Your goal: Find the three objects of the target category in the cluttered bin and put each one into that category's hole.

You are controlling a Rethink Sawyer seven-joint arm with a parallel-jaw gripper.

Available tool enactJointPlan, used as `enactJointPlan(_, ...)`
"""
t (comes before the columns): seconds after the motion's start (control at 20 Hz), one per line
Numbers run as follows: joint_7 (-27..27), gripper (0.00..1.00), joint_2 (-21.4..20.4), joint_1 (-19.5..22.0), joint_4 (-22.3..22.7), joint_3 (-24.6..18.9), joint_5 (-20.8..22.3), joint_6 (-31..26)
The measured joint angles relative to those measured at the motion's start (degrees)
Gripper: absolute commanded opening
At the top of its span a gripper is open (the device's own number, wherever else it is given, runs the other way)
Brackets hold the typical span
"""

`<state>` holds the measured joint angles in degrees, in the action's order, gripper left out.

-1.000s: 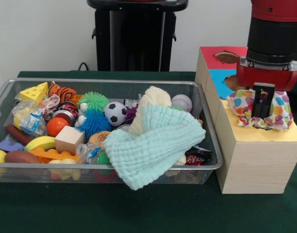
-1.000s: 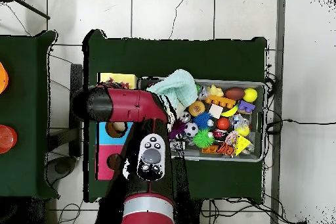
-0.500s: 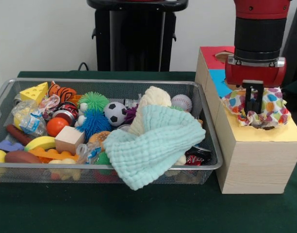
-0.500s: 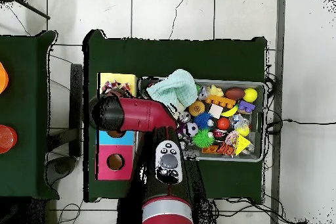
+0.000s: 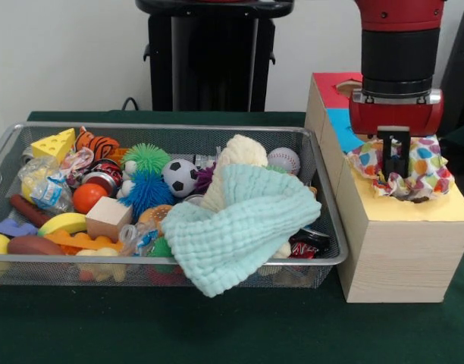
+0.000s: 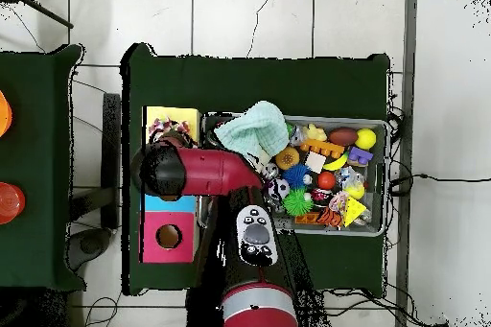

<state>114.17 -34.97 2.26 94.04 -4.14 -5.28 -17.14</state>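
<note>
Seemingly one cloth is part-delivered, bunched over the hole in the yellow end of the wooden box, the end effector above it, grip unclear, while the mint cloth drapes over the basket's near rim, with clear worktop in front.

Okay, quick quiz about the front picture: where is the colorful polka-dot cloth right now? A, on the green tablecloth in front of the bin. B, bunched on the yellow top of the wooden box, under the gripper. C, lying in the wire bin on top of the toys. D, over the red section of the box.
B: the polka-dot cloth sits bunched on the yellow section of the wooden box, directly beneath the gripper.
</note>
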Motion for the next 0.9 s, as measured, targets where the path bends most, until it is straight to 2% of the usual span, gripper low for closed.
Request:
enactJointPlan(0.35,0.0,0.0,0.2,-1.7,-0.1,0.0,0.8,-0.2)
enactJointPlan(0.9,0.0,0.0,0.2,-1.8,-0.1,0.0,0.8,-0.3)
